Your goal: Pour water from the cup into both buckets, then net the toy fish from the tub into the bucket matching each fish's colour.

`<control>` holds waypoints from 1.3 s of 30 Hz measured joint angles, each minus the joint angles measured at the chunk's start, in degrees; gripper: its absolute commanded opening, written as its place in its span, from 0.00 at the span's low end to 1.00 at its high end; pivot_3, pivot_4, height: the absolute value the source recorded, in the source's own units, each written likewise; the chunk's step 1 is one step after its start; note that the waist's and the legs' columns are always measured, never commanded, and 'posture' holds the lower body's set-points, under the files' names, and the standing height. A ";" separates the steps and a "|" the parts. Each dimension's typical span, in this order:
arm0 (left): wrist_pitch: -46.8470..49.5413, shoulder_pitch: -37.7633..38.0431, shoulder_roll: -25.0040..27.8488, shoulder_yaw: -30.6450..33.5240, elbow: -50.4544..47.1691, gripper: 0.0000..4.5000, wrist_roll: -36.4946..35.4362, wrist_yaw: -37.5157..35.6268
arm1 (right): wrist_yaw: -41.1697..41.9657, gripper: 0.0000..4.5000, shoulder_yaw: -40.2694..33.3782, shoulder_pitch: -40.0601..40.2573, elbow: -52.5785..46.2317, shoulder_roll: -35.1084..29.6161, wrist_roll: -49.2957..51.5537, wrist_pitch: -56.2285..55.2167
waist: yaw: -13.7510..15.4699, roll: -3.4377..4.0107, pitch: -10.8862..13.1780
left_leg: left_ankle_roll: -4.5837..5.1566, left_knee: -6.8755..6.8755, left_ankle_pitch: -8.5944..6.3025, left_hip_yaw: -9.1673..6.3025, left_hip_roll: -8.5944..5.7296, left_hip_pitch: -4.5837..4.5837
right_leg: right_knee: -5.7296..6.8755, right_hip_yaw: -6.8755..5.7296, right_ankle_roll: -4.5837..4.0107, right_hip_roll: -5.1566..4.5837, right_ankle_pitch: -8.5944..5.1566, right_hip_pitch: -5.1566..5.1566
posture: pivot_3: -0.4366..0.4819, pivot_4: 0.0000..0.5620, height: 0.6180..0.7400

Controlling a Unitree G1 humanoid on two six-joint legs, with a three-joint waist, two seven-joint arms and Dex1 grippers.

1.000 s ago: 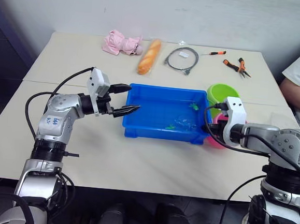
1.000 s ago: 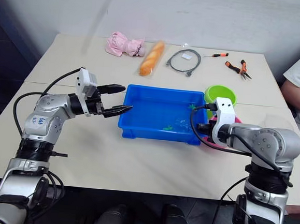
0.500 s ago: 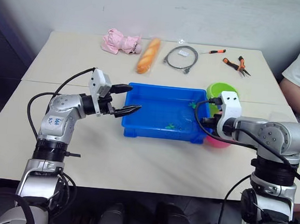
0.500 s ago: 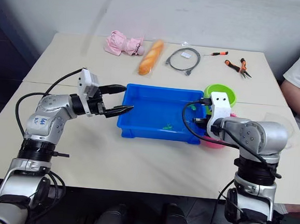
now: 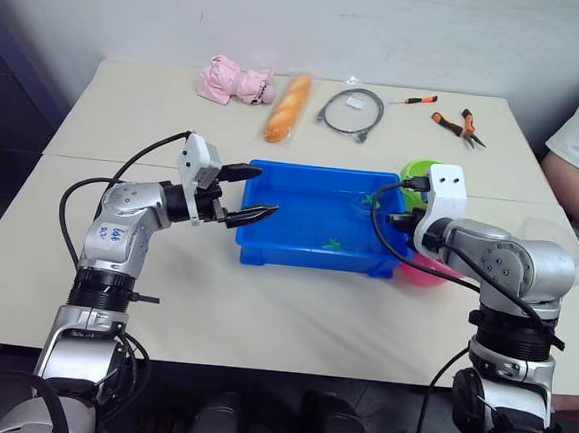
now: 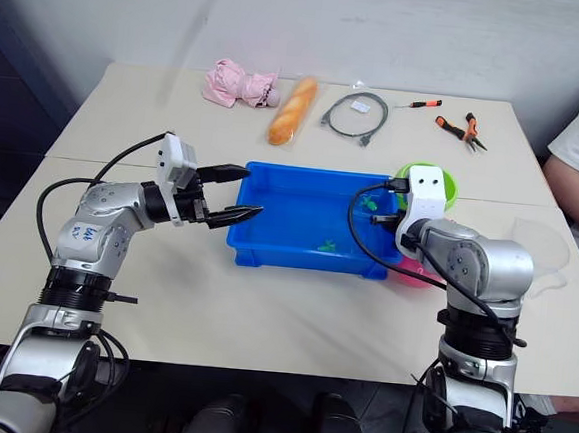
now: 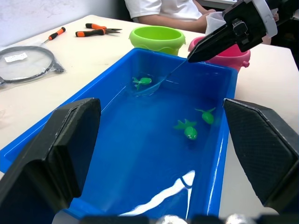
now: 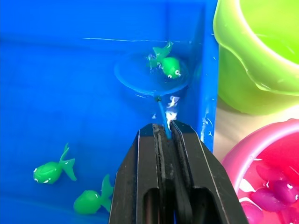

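Your right gripper [image 8: 163, 135], pinching the net [image 8: 152, 74], has swung in under a green fish [image 8: 168, 65]; scoop next. Your left gripper [image 5: 256, 194] waits open.

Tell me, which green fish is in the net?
The green fish at the tub's far end beside the green bucket sits over the net's hoop. The other two green fish lie apart, outside it.

Over the last second the right gripper [image 8: 164, 133], clamped on the thin handle of the small light blue hoop net [image 8: 152, 74], has swung from the pink plastic bucket [image 5: 428, 271] at the frame's right toward the far right corner of the bright blue rectangular tub [image 5: 267, 250], nearer the lime green bucket [image 5: 418, 173].
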 measured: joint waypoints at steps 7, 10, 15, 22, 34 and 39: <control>-0.37 0.00 0.04 -0.04 0.22 0.99 0.00 -0.12 | 6.17 0.00 3.48 5.69 -7.01 -6.21 -0.16 -4.04 | 0.07 0.00 0.00 | 0.00 0.00 0.00 0.00 0.00 -0.01 | -0.03 -0.01 0.00 0.00 0.00 0.00 | 0.48 0.27 0.99; -0.46 0.01 0.12 -0.06 0.35 0.99 -0.01 -0.43 | 10.62 0.00 3.70 9.53 -11.08 -9.23 0.19 -8.66 | 0.12 0.00 0.00 | 0.00 0.00 0.00 0.00 0.00 0.00 | -0.03 -0.02 0.00 0.01 0.00 0.01 | 0.48 0.27 0.99; -0.93 -0.01 0.16 -0.05 1.79 0.99 -0.01 -0.89 | 16.49 0.00 2.84 15.50 -15.86 -11.70 0.89 -15.14 | 0.12 0.00 0.00 | 0.00 0.00 0.00 0.02 0.00 0.01 | -0.02 -0.07 0.00 0.04 0.00 0.01 | 0.48 0.27 0.99; -1.08 -0.29 -0.17 -0.28 2.14 0.99 -0.01 -1.36 | 21.38 0.00 2.05 21.53 -18.13 -14.35 0.56 -24.11 | 0.23 0.00 0.00 | 0.00 0.03 0.02 0.02 -0.01 0.02 | -0.02 -0.07 0.00 0.04 0.00 0.02 | 0.48 0.27 0.99; -2.71 -4.34 -0.83 -0.92 5.54 0.99 0.00 -4.32 | 25.28 0.00 -7.49 23.96 -14.85 -16.03 2.72 -33.22 | 0.33 -0.01 0.00 | 0.02 0.07 0.06 0.05 -0.03 0.05 | 0.03 -0.24 0.01 0.05 0.01 0.05 | 0.48 0.27 0.99; -2.35 -4.31 -0.83 -0.92 6.23 0.99 -0.10 -4.66 | 25.30 0.00 -9.85 22.38 -7.68 -20.50 -1.12 -38.36 | 0.34 -0.01 0.00 | 0.02 0.07 0.07 0.07 -0.04 0.05 | 0.03 -0.21 0.01 0.04 0.01 0.04 | 0.48 0.27 0.99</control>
